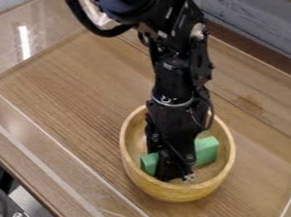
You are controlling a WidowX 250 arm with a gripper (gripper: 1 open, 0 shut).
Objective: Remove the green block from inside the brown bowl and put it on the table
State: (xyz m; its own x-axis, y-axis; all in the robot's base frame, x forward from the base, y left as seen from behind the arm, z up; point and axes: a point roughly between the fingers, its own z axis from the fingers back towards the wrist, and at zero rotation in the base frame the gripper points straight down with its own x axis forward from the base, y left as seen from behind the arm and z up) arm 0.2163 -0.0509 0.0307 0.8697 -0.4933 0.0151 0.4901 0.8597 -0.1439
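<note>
The brown bowl (165, 190) sits on the table (84, 82) at the lower right of the camera view. Inside it lies the green block (207, 151), slanting from the lower left up to the right, with its middle hidden by the gripper. My gripper (176, 167) points straight down into the bowl. Its dark fingers have drawn in on the middle of the block, and green shows on both sides of them. The block still rests low in the bowl.
Clear acrylic walls (35, 151) run around the tabletop, with one close along the front left. The black arm (176, 54) rises from the bowl toward the top of the view. Bare wood lies to the left of and behind the bowl.
</note>
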